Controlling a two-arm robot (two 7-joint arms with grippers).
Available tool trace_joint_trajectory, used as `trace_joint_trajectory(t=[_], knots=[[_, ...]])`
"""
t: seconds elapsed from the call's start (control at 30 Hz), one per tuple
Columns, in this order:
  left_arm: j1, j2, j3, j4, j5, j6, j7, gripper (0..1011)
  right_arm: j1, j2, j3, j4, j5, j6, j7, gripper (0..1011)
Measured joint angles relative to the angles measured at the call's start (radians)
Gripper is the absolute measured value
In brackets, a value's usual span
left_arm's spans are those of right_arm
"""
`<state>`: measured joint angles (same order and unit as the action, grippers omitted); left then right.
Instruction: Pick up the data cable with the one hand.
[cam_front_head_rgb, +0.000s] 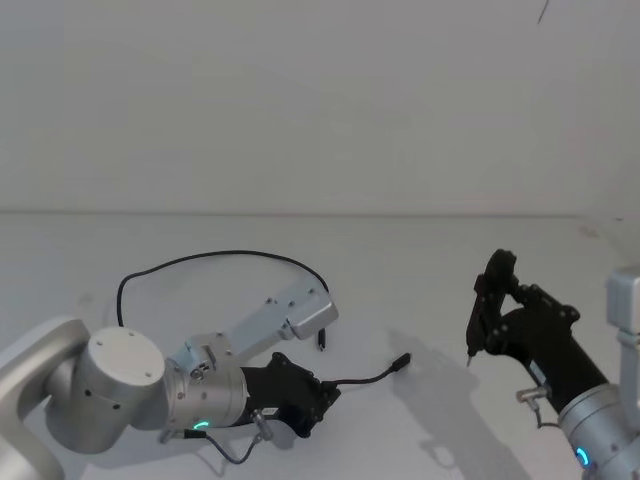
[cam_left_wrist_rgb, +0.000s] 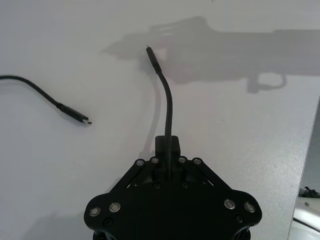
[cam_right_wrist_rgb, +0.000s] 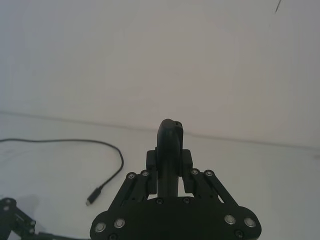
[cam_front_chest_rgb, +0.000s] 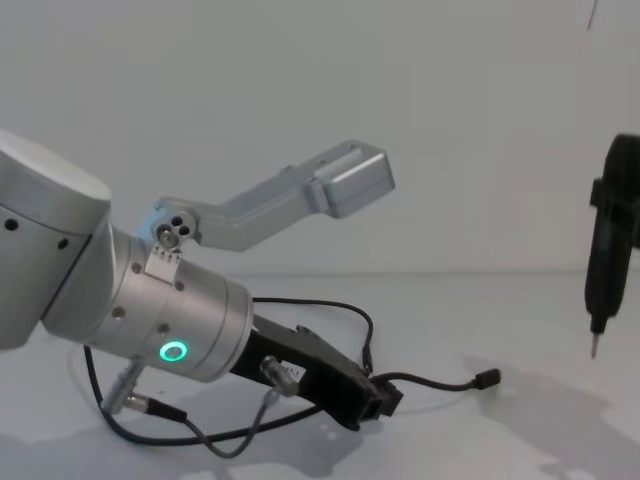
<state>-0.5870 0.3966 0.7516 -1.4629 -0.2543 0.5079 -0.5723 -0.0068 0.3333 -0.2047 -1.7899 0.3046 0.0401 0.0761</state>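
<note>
The data cable (cam_front_head_rgb: 240, 254) is thin and black and loops across the white table. My left gripper (cam_front_head_rgb: 325, 392), the one hand, is black on a silver wrist with a green ring light. It lies low over the table, shut on the cable close to one end. A short stretch of cable (cam_left_wrist_rgb: 168, 100) sticks out past the fingers to a plug (cam_front_chest_rgb: 487, 379). The other plug (cam_left_wrist_rgb: 82, 118) rests on the table nearby. My right gripper (cam_front_head_rgb: 490, 300) points about level at the right, closed on a black tool, apart from the cable.
A silver camera bracket (cam_front_chest_rgb: 340, 185) juts up from the left wrist. A short grey wire (cam_front_head_rgb: 255, 430) hangs under that arm. The white table (cam_front_head_rgb: 450, 250) ends at a plain wall behind.
</note>
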Motion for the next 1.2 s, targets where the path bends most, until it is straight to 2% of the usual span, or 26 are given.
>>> trace_joint_trajectory(t=[0.27,0.53,0.87,1.2], knots=[[0.002,0.037,0.005,-0.034,0.030,-0.078,-0.020,36,0.013,-0.005,0.026,-0.026,0.044,0.017,0.026,279],[0.014,0.077,-0.014,-0.078,0.039,-0.135,-0.035,36,0.034,-0.013,0.047,-0.036,0.092,0.042,0.058,279],[0.023,0.102,-0.027,-0.106,0.043,-0.168,-0.044,36,0.065,-0.028,0.057,-0.009,0.127,0.056,0.084,279],[0.027,0.113,-0.033,-0.119,0.044,-0.183,-0.048,36,0.100,-0.039,0.050,0.028,0.154,0.056,0.107,279]])
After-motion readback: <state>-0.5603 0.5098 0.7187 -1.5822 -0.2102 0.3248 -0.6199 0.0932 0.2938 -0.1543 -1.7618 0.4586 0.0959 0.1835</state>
